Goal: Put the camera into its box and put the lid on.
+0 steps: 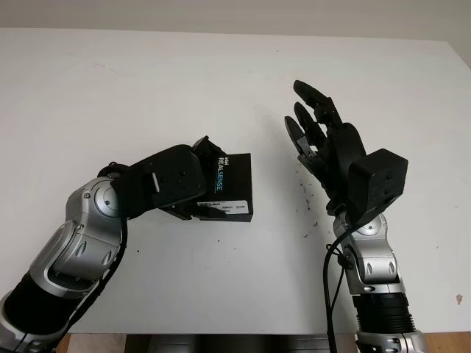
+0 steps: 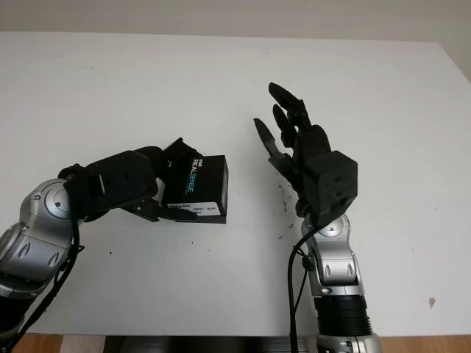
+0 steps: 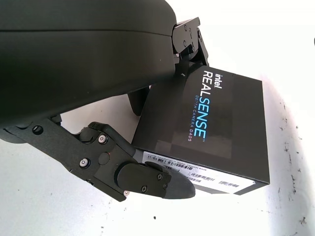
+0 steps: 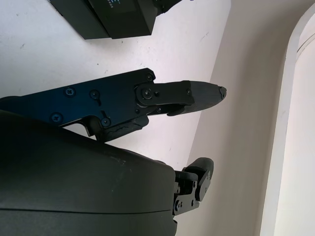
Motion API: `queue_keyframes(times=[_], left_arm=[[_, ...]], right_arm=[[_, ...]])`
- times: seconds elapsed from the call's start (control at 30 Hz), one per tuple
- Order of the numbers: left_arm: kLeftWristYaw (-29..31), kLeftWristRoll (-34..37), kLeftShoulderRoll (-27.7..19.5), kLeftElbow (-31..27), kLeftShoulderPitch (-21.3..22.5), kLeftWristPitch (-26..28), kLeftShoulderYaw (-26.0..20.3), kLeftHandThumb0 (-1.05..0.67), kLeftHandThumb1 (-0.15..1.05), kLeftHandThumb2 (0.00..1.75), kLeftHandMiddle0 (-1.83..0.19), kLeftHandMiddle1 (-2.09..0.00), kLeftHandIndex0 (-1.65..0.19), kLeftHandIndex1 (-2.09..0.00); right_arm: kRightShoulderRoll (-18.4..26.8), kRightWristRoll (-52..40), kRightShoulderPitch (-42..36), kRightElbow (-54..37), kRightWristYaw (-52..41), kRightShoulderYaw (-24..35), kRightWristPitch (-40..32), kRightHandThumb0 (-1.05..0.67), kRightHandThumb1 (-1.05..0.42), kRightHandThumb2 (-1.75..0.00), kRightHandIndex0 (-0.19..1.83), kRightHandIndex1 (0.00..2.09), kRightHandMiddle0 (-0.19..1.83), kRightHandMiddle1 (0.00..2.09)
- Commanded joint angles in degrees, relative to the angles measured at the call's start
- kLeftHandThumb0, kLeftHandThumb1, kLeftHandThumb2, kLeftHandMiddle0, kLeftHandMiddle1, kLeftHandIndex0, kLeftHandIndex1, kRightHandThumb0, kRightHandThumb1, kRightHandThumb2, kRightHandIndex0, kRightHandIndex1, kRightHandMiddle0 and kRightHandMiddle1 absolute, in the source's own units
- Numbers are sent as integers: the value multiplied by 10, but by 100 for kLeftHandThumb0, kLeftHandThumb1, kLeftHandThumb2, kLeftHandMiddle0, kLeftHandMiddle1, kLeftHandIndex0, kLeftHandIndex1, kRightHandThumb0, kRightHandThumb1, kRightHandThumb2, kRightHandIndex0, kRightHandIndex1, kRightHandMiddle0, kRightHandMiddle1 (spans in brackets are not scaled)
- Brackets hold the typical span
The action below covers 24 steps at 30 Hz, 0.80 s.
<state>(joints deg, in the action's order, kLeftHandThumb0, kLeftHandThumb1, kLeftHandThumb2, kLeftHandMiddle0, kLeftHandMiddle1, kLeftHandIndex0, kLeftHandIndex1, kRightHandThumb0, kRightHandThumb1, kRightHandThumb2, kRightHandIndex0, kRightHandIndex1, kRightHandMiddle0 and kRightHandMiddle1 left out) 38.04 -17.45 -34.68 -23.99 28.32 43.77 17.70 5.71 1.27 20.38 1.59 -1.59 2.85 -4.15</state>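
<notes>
The black camera box (image 1: pixel 232 188), printed REALSENSE, lies shut with its lid on near the middle of the white table (image 1: pixel 147 88). My left hand (image 1: pixel 204 179) reaches in from the left and is shut on the box. One finger presses its far edge, and the thumb (image 3: pixel 152 179) lies along the near side with the white label. No camera is in sight outside the box. My right hand (image 1: pixel 313 121) is open, raised above the table just right of the box and apart from it. The right wrist view shows a corner of the box (image 4: pixel 118 17).
Small dark specks (image 1: pixel 305 200) mark the table between the box and my right forearm. The table's right edge (image 1: pixel 460 70) runs well to the right of my right hand. Bare white surface lies beyond and to the left of the box.
</notes>
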Motion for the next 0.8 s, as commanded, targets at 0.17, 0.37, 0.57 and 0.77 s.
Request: queue_keyframes(times=[0.17, 0.37, 0.57, 0.77], left_arm=[[1, 15, 18, 5, 4, -24, 10, -42, 105, 44, 19, -169, 19, -118], [-6, 13, 30, 11, 7, -23, 15, -44, 105, 44, 19, -170, 19, -121], [-10, 5, 34, 10, 14, -11, 25, -43, 105, 43, 19, -184, 19, -121], [-4, 0, 30, 5, 23, 2, 37, -44, 105, 45, 19, -168, 19, -121]], right_arm=[[5, 3, 0, 0, 0, 0, 13, -60, -105, -29, 21, 6, 1, 56], [4, 4, -1, 0, 0, 0, 15, -61, -105, -29, 21, 6, 0, 56], [3, 1, -4, -4, -3, 0, 7, -61, -105, -29, 20, 5, -1, 55], [3, 4, -3, -4, -1, -1, 4, -61, -105, -29, 20, 6, 0, 53]])
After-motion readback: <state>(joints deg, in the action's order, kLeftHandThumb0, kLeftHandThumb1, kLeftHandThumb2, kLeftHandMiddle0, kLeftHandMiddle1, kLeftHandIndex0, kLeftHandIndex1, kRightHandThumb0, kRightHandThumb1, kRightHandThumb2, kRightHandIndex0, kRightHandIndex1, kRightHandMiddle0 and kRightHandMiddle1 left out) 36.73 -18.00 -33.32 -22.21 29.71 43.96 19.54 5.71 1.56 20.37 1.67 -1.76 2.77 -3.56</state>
